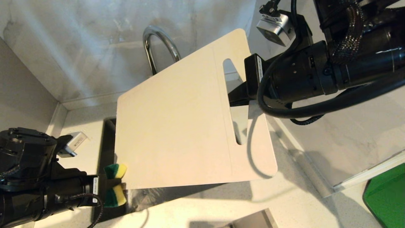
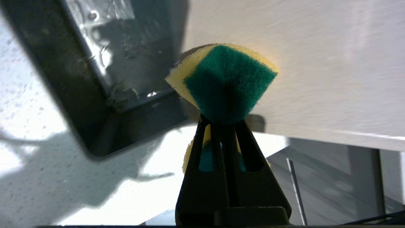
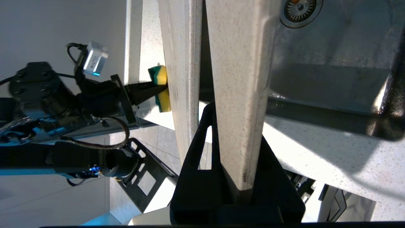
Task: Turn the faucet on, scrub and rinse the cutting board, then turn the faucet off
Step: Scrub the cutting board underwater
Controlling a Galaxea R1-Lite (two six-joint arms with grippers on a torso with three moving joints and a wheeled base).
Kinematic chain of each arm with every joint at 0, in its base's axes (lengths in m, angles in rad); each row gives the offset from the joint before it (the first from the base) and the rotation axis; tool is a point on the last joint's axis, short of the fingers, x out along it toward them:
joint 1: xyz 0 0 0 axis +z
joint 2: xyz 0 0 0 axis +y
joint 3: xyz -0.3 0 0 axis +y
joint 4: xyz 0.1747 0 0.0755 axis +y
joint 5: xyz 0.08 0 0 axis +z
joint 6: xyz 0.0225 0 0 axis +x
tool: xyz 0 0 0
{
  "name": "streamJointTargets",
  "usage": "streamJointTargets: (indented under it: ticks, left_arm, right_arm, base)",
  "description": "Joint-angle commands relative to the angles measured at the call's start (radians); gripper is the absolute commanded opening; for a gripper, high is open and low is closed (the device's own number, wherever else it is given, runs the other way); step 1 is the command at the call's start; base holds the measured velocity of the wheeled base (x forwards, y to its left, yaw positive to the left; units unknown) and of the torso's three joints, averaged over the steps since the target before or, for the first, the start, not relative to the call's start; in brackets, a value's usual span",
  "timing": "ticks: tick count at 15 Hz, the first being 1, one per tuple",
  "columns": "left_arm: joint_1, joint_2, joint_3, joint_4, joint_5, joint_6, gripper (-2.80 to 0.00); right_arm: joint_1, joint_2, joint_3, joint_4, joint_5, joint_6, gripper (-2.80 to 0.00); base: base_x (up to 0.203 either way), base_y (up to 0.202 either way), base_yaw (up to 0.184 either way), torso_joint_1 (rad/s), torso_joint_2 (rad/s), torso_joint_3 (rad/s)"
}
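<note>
No text, label or number can be read anywhere here (small stickers on the arms stay illegible).

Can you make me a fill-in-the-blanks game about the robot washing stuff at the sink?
1. The left claw is squeezing a green and yellow ____.
2. The right claw holds the big white ____ up above the sink.
3. The sponge sits at the board's lower ____ corner in the head view.
4. The shiny curved ____ peeks out behind the top of the board.

Missing words: sponge; cutting board; left; faucet
</note>
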State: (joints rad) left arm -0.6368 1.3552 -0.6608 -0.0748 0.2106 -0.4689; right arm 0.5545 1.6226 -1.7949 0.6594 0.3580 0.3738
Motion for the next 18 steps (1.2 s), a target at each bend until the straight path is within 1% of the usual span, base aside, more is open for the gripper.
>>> streamJointTargets:
  ticks: [1, 3, 6, 9, 12, 13, 16, 18]
  left_arm:
    - [0.053, -0.027, 0.037, -0.004, -0.017, -0.002, -2.8]
    - [0.095, -0.034, 0.034, -0.006, -0.04, -0.002, -2.8]
    - [0.107, -0.062, -0.015, -0.006, -0.054, -0.005, -2.8]
    - [0.118, -0.1, -0.121, 0.005, -0.064, -0.002, -2.8]
    - [0.117, -0.105, -0.254, 0.06, -0.067, -0.001, -2.8]
    - [0.114, -0.086, -0.305, 0.076, -0.07, -0.001, -2.8]
    - [0.102, 0.04, -0.457, 0.111, -0.073, 0.001, -2.8]
    - [0.072, 0.131, -0.525, 0.118, -0.073, 0.003, -2.8]
  right_arm:
    - [0.001, -0.01, 0.005, 0.003, 0.002, 0.002, -2.8]
    - [0.001, -0.01, 0.01, 0.003, 0.002, 0.002, -2.8]
    - [0.001, -0.012, 0.025, 0.003, 0.004, 0.002, -2.8]
    - [0.001, -0.015, 0.051, 0.003, 0.004, -0.001, -2.8]
    - [0.004, -0.016, 0.078, 0.003, 0.005, -0.002, -2.8]
    - [0.007, -0.016, 0.088, 0.003, 0.007, -0.003, -2.8]
    - [0.037, -0.018, 0.112, 0.003, 0.007, -0.002, -2.8]
    - [0.06, -0.021, 0.116, 0.003, 0.006, -0.003, -2.8]
  base:
    - [0.0, 0.0, 0.0, 0.0, 0.0, 0.0]
    - [0.0, 0.0, 0.0, 0.0, 0.0, 0.0]
    - [0.0, 0.0, 0.0, 0.0, 0.0, 0.0]
    - [0.0, 0.0, 0.0, 0.0, 0.0, 0.0]
    - [0.0, 0.0, 0.0, 0.0, 0.0, 0.0]
    - [0.0, 0.0, 0.0, 0.0, 0.0, 0.0]
    - [0.0, 0.0, 0.0, 0.0, 0.0, 0.0]
    - [0.0, 0.0, 0.0, 0.0, 0.0, 0.0]
